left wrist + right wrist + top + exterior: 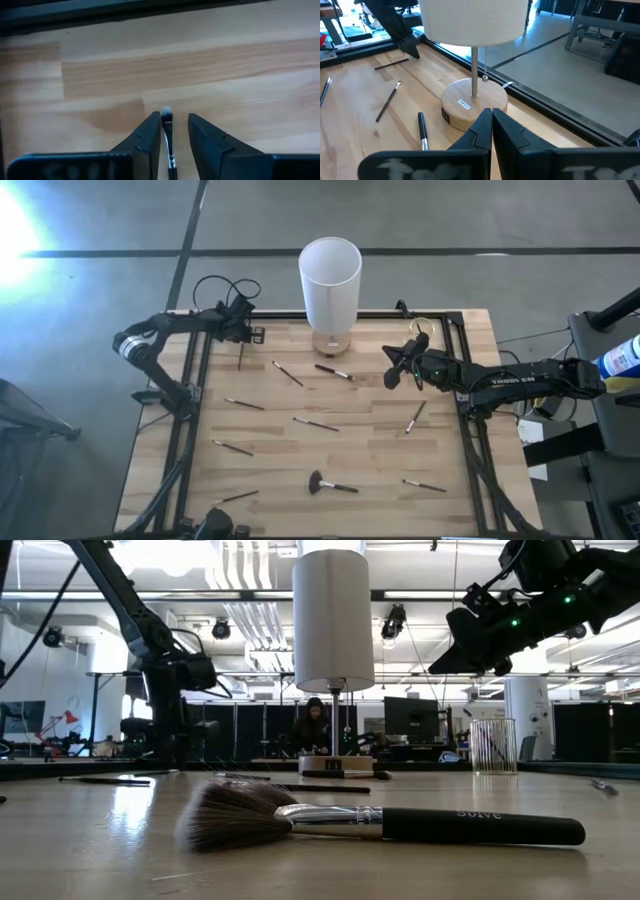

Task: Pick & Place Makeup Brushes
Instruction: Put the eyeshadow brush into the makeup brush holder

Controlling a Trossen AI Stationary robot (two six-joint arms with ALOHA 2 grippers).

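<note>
Thin dark makeup brush with pale bristle tip, flat on the light wooden tabletop near its far left edge, lined up lengthwise between the left gripper's parted fingers, straddled but apparently not yet clamped: set low, probably for a pinch on the handle. Other slim brushes scattered well apart; fluffy-headed black brush near the front edge. Right gripper raised beside the white-shaded, wood-based lamp, fingers together, empty, seemingly waiting.

obstacle: lamp at far edge | table middle: open, scattered brushes
</note>
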